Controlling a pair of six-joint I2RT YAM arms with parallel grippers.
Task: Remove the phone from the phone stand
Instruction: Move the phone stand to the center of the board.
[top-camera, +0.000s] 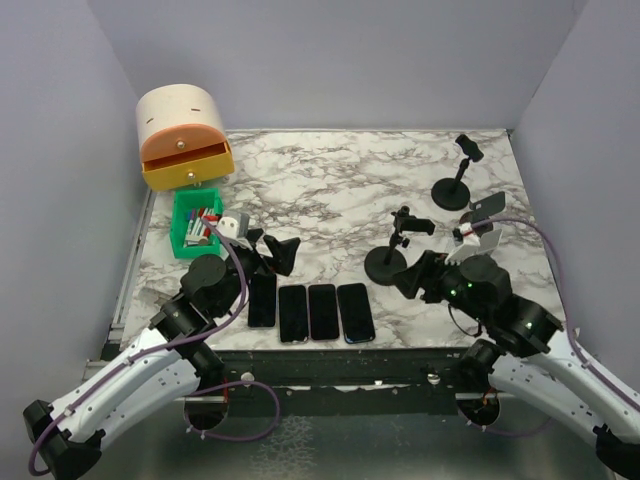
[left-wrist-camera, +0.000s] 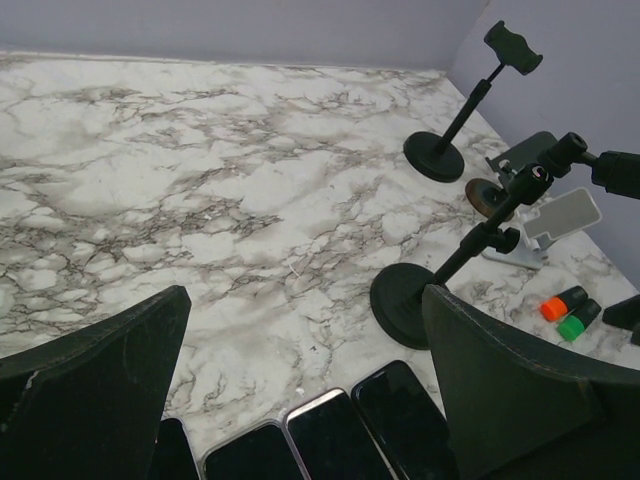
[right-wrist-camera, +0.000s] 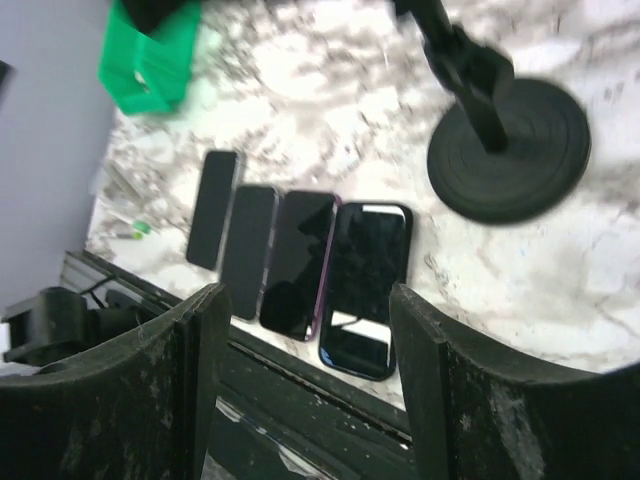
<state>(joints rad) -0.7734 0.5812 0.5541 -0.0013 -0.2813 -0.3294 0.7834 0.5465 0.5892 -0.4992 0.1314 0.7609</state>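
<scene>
Several dark phones (top-camera: 310, 312) lie flat in a row at the table's front edge, also seen in the left wrist view (left-wrist-camera: 330, 440) and the right wrist view (right-wrist-camera: 300, 250). A black round-based phone stand (top-camera: 385, 265) with an empty clamp stands just right of them. My right gripper (top-camera: 412, 275) hovers open by this stand, nothing between its fingers (right-wrist-camera: 308, 295). My left gripper (top-camera: 268, 248) is wide open behind the row (left-wrist-camera: 305, 300). At the right, a phone stand with a dark grey back plate stands empty.
A second black clamp stand (top-camera: 450, 192) is at the back right, and a white stand (top-camera: 478, 240) is near the dark grey stand. A green bin (top-camera: 188, 240) of markers and a cream-and-orange drawer box (top-camera: 183, 140) are at the left. Orange and green caps (left-wrist-camera: 565, 303) lie at the right.
</scene>
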